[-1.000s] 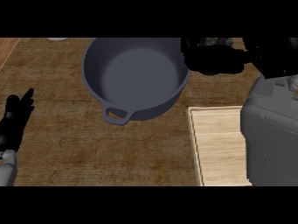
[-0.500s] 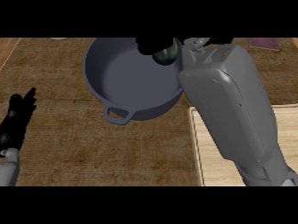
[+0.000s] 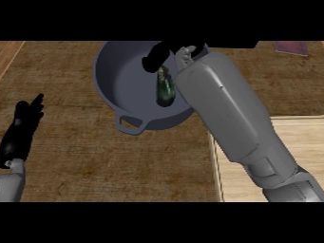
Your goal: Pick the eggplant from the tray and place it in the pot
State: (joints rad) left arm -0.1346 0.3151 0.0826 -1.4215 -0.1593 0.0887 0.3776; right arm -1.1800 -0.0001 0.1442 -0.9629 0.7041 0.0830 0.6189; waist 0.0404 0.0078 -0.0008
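Slim dark glossy eggplant [image 3: 165,89] in grey pot [image 3: 122,80], right robot hand [image 3: 157,56] just above, hold unclear, left robot hand [image 3: 20,133] open

Dark eggplant [image 3: 165,89] lengthwise inside grey pot [image 3: 122,80], pale wooden tray [image 3: 311,142] at right

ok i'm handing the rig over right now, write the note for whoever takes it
Left hand: open, resting at the view's left, holding nothing.
Right hand: above the grey-blue round metal pot; whether it grips cannot be told.
Dark green-purple long eggplant: just below that hand, within the pot's rim as seen from above, off the pale wooden tray.
Done: pick and carry. Left: confirm release into the pot, then pull the right arm back.
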